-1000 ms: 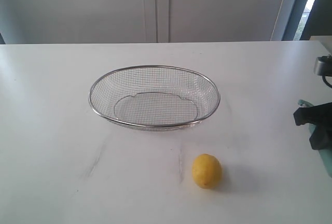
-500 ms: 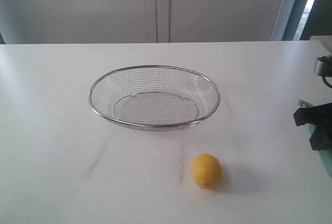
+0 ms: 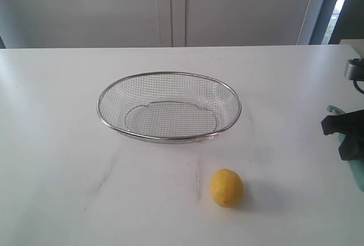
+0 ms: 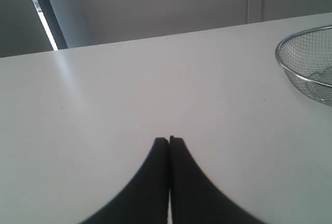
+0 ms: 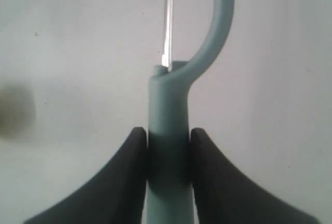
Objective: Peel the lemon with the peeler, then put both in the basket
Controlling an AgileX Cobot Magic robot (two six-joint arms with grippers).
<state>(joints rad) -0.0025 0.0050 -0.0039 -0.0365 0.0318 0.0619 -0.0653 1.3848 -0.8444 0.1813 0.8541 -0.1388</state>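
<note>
my right gripper (image 5: pixel 168 133) pinched tight on the teal handle of the peeler (image 5: pixel 168 99), by the right edge of the table (image 3: pixel 51 160), my left gripper (image 4: pixel 169 141) clenched shut and empty, lemon (image 3: pixel 226 187) sat toward the near edge, basket (image 3: pixel 169 74) mid-table behind it, apart

No text, label, brand mark, number or sign is showing legibly in any view. The peeler (image 5: pixel 167 99), sitting between the fingers of the right gripper (image 5: pixel 168 131), is presenting a plain teal handle. The lemon (image 3: pixel 226 187) and the basket (image 3: pixel 170 74), both well apart from those fingers, are showing unmarked surfaces.
</note>
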